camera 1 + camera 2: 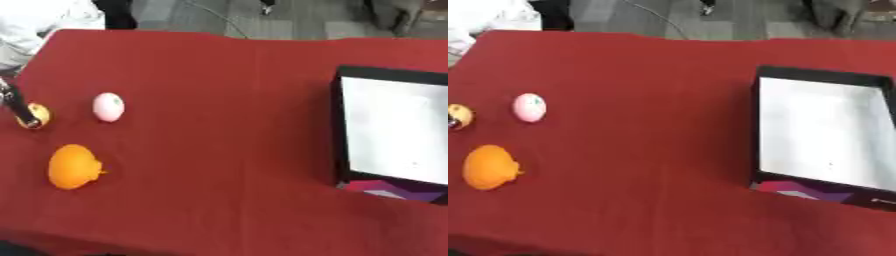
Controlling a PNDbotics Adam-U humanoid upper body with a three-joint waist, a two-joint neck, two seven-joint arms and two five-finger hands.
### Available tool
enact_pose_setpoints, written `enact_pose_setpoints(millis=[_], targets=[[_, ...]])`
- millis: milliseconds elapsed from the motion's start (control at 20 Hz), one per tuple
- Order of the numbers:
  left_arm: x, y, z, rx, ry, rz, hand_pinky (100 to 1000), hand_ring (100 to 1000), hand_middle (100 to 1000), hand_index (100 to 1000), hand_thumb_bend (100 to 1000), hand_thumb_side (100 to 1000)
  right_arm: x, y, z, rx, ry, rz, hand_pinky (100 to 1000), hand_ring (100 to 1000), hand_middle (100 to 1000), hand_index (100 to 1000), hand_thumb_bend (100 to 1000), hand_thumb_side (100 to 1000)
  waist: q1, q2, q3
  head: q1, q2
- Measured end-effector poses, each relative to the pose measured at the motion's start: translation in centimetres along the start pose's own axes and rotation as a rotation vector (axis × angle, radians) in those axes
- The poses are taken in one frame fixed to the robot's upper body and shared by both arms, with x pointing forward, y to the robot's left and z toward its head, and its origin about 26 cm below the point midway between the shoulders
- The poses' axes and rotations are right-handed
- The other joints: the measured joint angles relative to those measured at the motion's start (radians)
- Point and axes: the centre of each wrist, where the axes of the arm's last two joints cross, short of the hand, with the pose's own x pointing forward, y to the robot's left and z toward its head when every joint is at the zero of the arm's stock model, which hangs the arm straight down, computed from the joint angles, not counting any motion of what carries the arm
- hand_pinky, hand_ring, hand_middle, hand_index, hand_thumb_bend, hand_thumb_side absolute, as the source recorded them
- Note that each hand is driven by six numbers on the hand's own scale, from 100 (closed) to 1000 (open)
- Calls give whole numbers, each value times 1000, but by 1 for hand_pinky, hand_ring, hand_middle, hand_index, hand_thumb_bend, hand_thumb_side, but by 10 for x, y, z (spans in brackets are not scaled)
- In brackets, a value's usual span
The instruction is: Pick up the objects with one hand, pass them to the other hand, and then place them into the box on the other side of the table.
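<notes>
Table point(219, 75): covered in red cloth, filling most of the frame; bare in the middle, objects grouped at the left edge, box at the right edge, so that each item needs a crossing with a handover on the way, judging by the task.
Left hand point(19, 107): only dark fingers visible at the far left edge of the left eye view, reaching down onto the small yellow object; impossible to tell whether curled round it or merely touching, nor how far open.
Right hand: absent from both views.
Small yellow object point(37, 115): middle left of the frame, on the cloth, in contact with the fingers; not lifted, as far as visible. Probably the first item up.
Pink-white ball point(108, 107): just right of the yellow one, apart from it, resting untouched.
Orange object point(73, 166): lower left, largest of the three, rounded with a small nub on its right side; well apart from the fingers.
Box point(756, 125): right side of the frame, black rim, pale inner floor, nothing visible inside; open top facing up, ready for drops.
Purple-pink patch point(798, 190): at the near lower edge of the box; unclear what it is.
Count: three objects, one box, one hand showing.
Progress: likely the very start, nothing in the box yet.
</notes>
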Motion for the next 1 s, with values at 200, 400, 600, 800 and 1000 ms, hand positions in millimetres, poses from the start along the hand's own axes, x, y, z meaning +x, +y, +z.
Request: enact_pose_setpoints(millis=[200,400,600,800,1000], targets=[[0,-4,-2,21,32,21,877,864,809,848,324,100,0,0,0,5,-1,0,943,1000,757,965,100,585,-2,1,0,4,0],[2,-11,-6,-12,31,38,866,863,808,831,289,100,0,1,0,11,-2,-2,944,1000,754,965,100,586,-3,4,-1,8,0],[2,-17,-9,-31,39,37,826,837,779,765,114,100,0,2,0,11,-2,-2,944,1000,753,964,100,586,-3,5,-3,12,0],[5,-20,-9,-4,62,33,699,673,624,578,100,121,0,2,0,11,-2,-2,944,1000,752,964,100,586,-4,5,-3,13,0],[11,-17,-4,51,72,62,675,620,566,507,100,133,0,2,0,11,-2,-3,944,1000,751,963,100,585,-6,5,-2,13,0]])
